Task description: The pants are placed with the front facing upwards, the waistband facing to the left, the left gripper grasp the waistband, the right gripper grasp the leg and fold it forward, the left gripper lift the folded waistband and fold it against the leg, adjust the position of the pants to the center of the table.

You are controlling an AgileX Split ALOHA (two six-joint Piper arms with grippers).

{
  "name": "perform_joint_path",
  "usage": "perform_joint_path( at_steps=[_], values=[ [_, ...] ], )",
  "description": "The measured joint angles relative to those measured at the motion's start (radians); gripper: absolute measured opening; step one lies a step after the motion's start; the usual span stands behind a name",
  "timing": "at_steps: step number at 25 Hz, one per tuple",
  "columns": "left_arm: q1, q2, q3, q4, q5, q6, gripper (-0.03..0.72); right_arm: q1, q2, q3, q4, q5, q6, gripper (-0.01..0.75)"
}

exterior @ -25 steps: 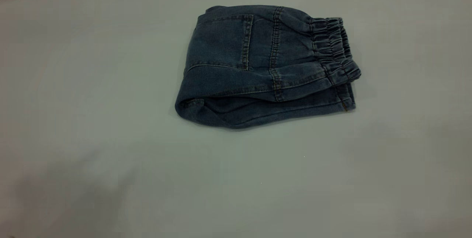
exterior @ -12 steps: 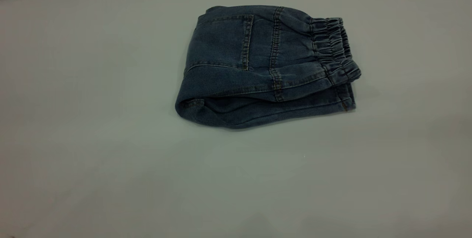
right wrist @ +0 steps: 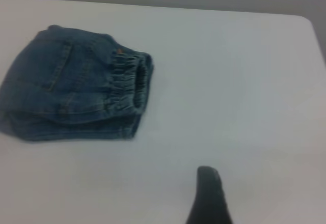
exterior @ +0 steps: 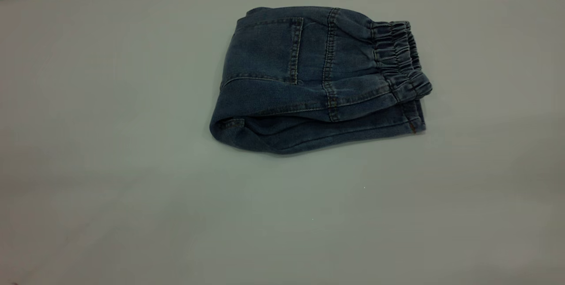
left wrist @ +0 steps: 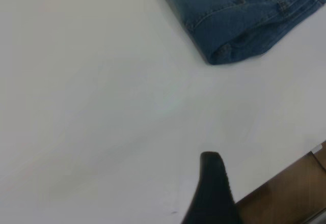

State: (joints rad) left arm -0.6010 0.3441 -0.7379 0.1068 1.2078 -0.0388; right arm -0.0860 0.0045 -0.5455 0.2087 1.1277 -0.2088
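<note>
The pants (exterior: pixel 318 77) lie folded into a thick denim bundle slightly toward one o'clock of the table (exterior: pixel 110 166) centre, ruched waistband (exterior: pixel 399 60) at three o'clock, patch pocket up. The fold looks finished, so both arms sit withdrawn; neither gripper's opening can be told.

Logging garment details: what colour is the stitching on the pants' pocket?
Tan-gold stitching on the blue denim pocket, clearest in the exterior view.
</note>
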Motion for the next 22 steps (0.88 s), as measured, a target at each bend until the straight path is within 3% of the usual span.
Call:
perform_joint_path(
  at_steps=[12, 22],
  values=[
    [0.000, -0.147, 0.230, -0.084, -0.131, 0.023, 0.485, 0.000, -0.004, 0.020, 0.000, -0.026, 0.015, 0.437],
    [0.000, -0.199, 0.236, -0.083, -0.132, 0.023, 0.485, 0.000, -0.004, 0.020, 0.005, -0.024, 0.006, 0.437]
  ],
)
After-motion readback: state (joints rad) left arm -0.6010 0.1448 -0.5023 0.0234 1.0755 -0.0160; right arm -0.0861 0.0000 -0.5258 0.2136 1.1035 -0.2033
